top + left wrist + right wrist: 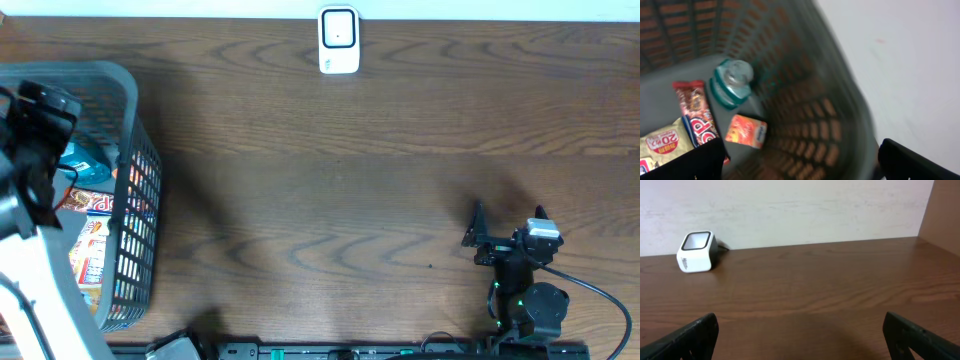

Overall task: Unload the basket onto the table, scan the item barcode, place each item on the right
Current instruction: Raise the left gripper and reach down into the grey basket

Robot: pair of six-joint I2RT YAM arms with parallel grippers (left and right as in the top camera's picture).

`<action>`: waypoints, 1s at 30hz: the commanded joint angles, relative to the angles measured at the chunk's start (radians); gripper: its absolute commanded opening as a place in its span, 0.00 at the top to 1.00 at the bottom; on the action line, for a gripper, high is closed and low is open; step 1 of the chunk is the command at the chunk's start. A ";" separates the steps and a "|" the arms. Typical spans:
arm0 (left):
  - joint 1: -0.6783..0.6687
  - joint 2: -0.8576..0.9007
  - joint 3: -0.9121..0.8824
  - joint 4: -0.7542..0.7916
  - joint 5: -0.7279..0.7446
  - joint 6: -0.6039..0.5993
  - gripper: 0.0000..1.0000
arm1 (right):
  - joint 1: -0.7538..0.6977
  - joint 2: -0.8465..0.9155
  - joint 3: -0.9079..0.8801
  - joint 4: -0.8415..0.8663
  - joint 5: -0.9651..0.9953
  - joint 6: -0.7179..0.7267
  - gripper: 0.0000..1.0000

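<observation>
A grey mesh basket [100, 70] stands at the table's left end with several packaged items in it. The left wrist view shows a teal round tub [732, 82], a red snack bar [692, 100], an orange packet [746, 131] and a yellow packet [662, 145] on its floor. My left gripper [42, 130] [802, 167] hangs open over the basket's wall [805, 100], holding nothing. The white barcode scanner [339, 40] [696, 252] sits at the table's far edge. My right gripper [508, 222] [800, 335] is open and empty, low over bare table at the near right.
The wooden table [330, 200] stretches between basket and right arm. A light wall [790, 210] rises behind the scanner. The right arm's base and cable [590, 290] sit at the near right edge.
</observation>
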 commanded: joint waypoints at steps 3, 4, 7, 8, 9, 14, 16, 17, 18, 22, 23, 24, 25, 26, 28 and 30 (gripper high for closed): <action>0.003 0.122 0.017 0.008 -0.157 -0.194 0.02 | -0.005 -0.006 -0.002 -0.004 -0.003 0.012 0.01; 0.003 0.140 0.017 0.007 -0.167 -0.210 0.02 | -0.005 -0.006 -0.002 -0.004 -0.003 0.013 0.01; 0.005 0.191 0.017 -0.005 -0.213 -0.259 0.02 | -0.005 -0.006 -0.002 -0.004 -0.003 0.013 0.01; 0.005 0.207 0.017 -0.008 -0.230 -0.267 0.02 | -0.005 -0.006 -0.002 -0.004 -0.003 0.013 0.01; 0.005 0.220 0.017 -0.008 -0.242 -0.269 0.02 | -0.005 -0.006 -0.002 -0.004 -0.003 0.013 0.01; 0.020 0.245 0.017 0.049 -0.266 -0.110 0.02 | -0.005 -0.006 -0.002 -0.004 -0.003 0.013 0.01; 0.020 0.244 0.017 0.094 -0.266 0.079 0.02 | -0.005 -0.006 -0.002 -0.004 -0.003 0.013 0.01; 0.020 0.245 0.017 0.102 -0.267 0.153 0.02 | -0.005 -0.006 -0.002 -0.004 -0.003 0.013 0.01; 0.020 0.245 0.017 0.101 -0.267 0.225 0.02 | -0.005 -0.006 -0.002 -0.004 -0.003 0.013 0.01; 0.020 0.246 0.005 0.102 -0.267 0.415 0.02 | -0.005 -0.006 -0.002 -0.004 -0.003 0.013 0.01; 0.020 0.248 0.001 0.103 -0.267 0.446 0.02 | -0.005 -0.006 -0.002 -0.004 -0.003 0.012 0.01; 0.021 0.251 -0.002 0.107 -0.267 0.457 0.02 | -0.005 -0.006 -0.002 -0.004 -0.003 0.012 0.01; 0.021 0.254 -0.006 0.112 -0.267 0.459 0.02 | -0.005 -0.006 -0.002 -0.004 -0.003 0.013 0.01; 0.021 0.259 -0.009 0.117 -0.267 0.459 0.02 | -0.005 -0.006 -0.002 -0.004 -0.003 0.013 0.01; 0.021 0.274 -0.010 0.121 -0.268 0.462 0.02 | -0.005 -0.006 -0.002 -0.004 -0.003 0.013 0.01; 0.021 0.293 -0.010 0.120 -0.272 0.467 0.02 | -0.005 -0.006 -0.002 -0.004 -0.003 0.013 0.01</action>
